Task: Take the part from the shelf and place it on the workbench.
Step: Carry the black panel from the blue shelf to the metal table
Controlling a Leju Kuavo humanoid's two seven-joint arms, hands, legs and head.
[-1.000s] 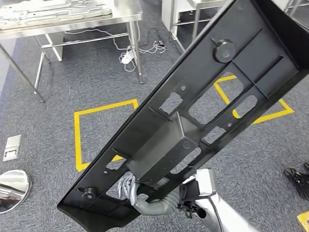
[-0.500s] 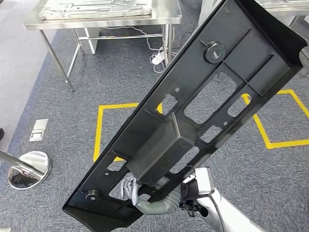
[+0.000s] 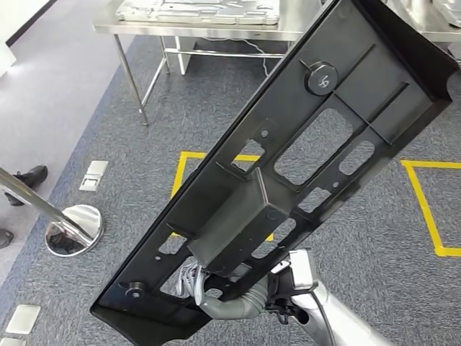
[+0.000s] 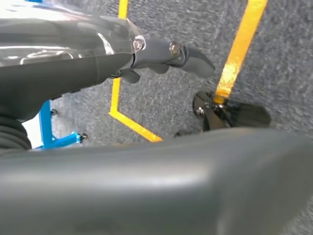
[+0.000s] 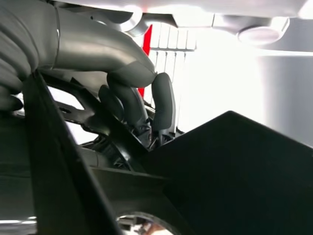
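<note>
Floor (image 3: 136, 130): grey carpet, marked with yellow tape squares (image 3: 182, 169); small metal floor plates (image 3: 94, 175) set into it at the left.

Part (image 3: 282, 194): long black panel with rectangular cut-outs, raised ribs, a boxy block near its middle and round bosses near each end. Held in the air, tilted, low end near the robot, high end toward the upper right of the head view; not resting on anything.

Desk (image 3: 217, 21): stainless steel, on metal legs, across the far side of the floor; carries a flat grey panel (image 3: 196, 11). Well apart from the part.

Stanchion base (image 3: 73, 229): round, polished, with a slanted post, on the carpet at the left.

Right hand (image 3: 198, 285): under the part's low end, fingers (image 5: 162, 105) curled through an opening, gripping the part.

Left hand (image 4: 166, 51): hangs over the carpet, dark fingers extended, holding nothing.

Shoe (image 3: 29, 176): dark, a person's, at the left edge.
</note>
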